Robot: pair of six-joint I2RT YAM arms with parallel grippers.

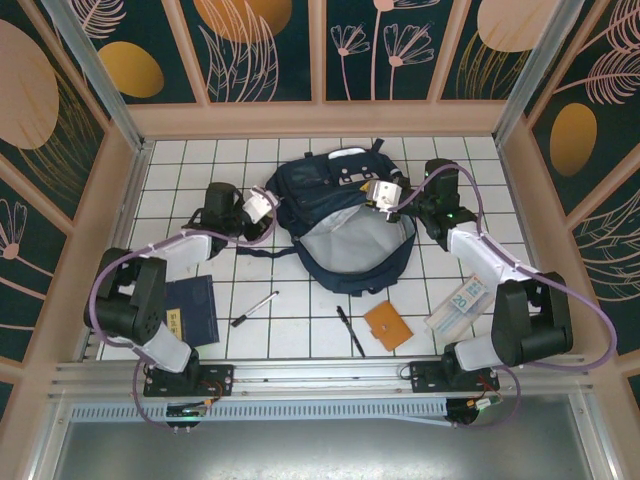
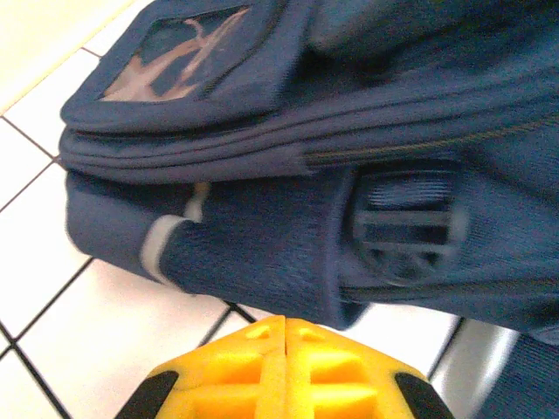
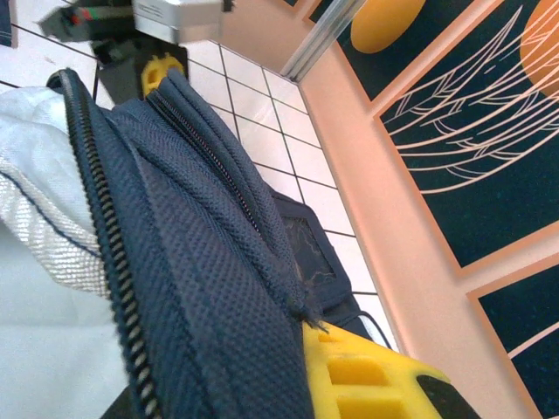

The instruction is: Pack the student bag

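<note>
Risk noted: the left end effector [image 2: 284, 325] is pressed together on nothing, so any pull from here would leave the bag [image 1: 305, 185] unspread on that side. The right end effector [image 1: 383, 193], pinching the bag's rim, could slip off the fabric or drag the bag across the desk [image 1: 310, 310]. The bag lies just ahead of the left fingertips, apart from them, its open mouth between both end effectors.

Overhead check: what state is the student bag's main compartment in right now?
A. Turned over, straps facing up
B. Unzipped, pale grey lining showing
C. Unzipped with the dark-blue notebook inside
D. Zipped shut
B: in the top view the student bag lies with its mouth spread open and pale grey lining exposed, while the notebook lies well outside it.
</note>
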